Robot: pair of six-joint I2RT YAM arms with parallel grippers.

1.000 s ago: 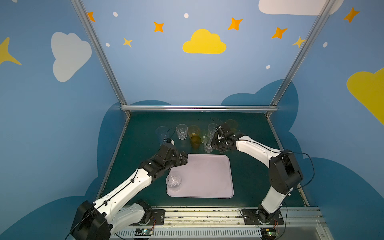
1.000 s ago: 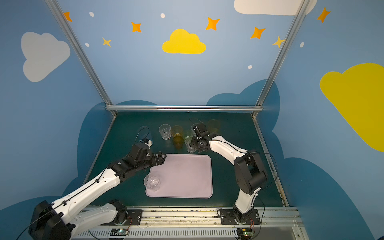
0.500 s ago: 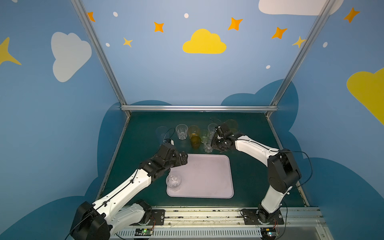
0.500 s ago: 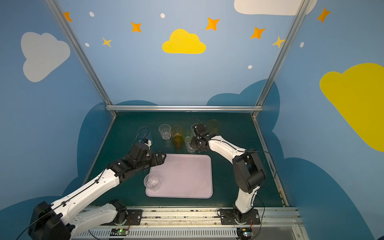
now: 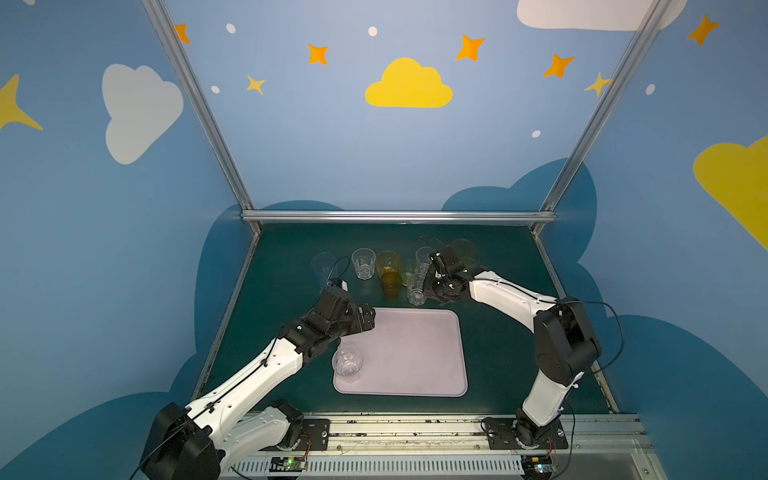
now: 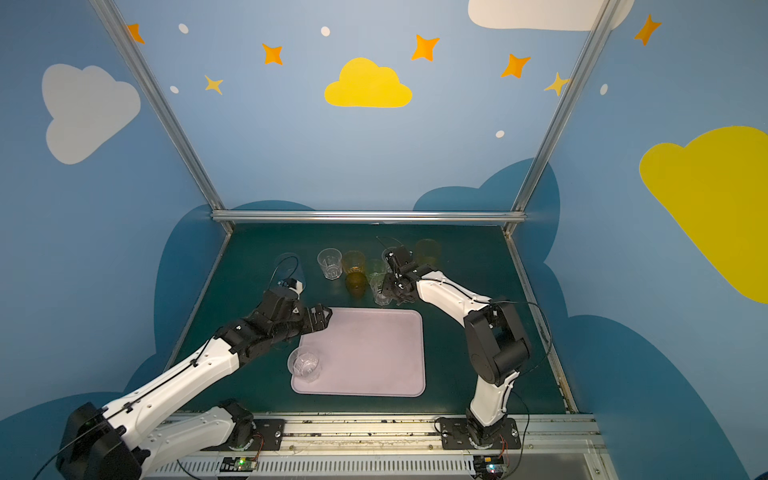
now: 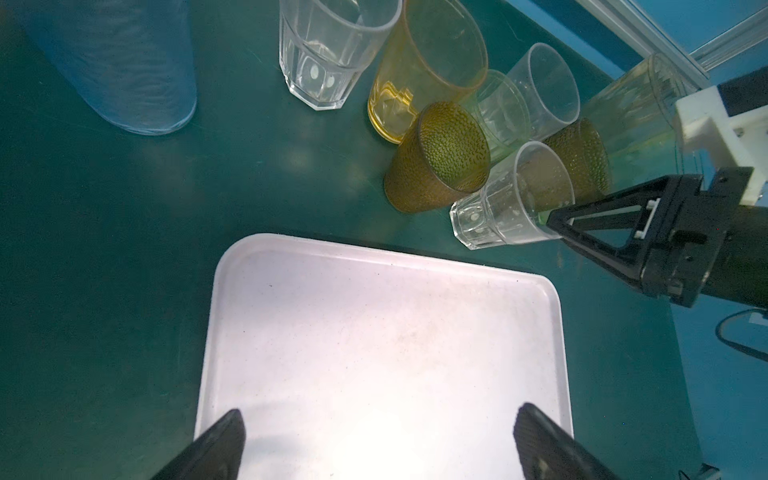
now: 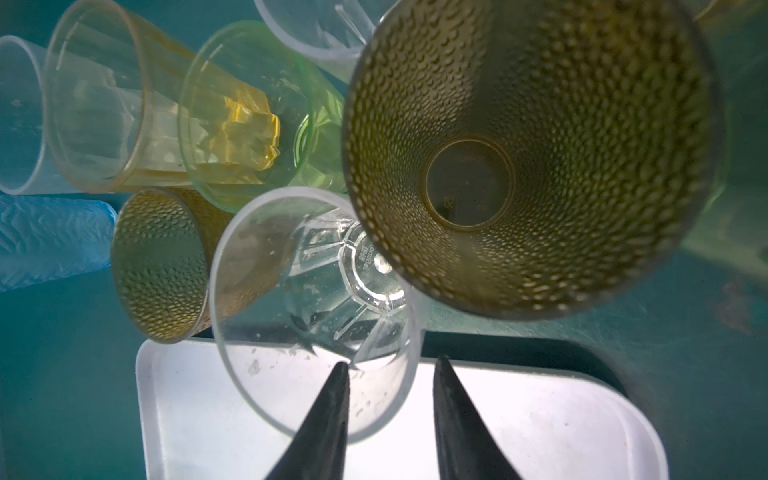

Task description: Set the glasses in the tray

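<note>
Left gripper gapes wide over the tray, where one clear glass stands. Right gripper, narrow, straddles a faceted tumbler rim just beyond the tray; grip uncertain, base lettering unreadable.

1. Clear tumbler: transparent, glossy, faceted lower wall.
2. Brown tumbler: translucent, dimpled all over.
3. Pale blue tumbler: translucent, rippled wall.
4. Tray: matt plastic, faintly speckled.
5. Bench: dark green, smooth, slight sheen.
6. Frame rail: brushed metal.
</note>
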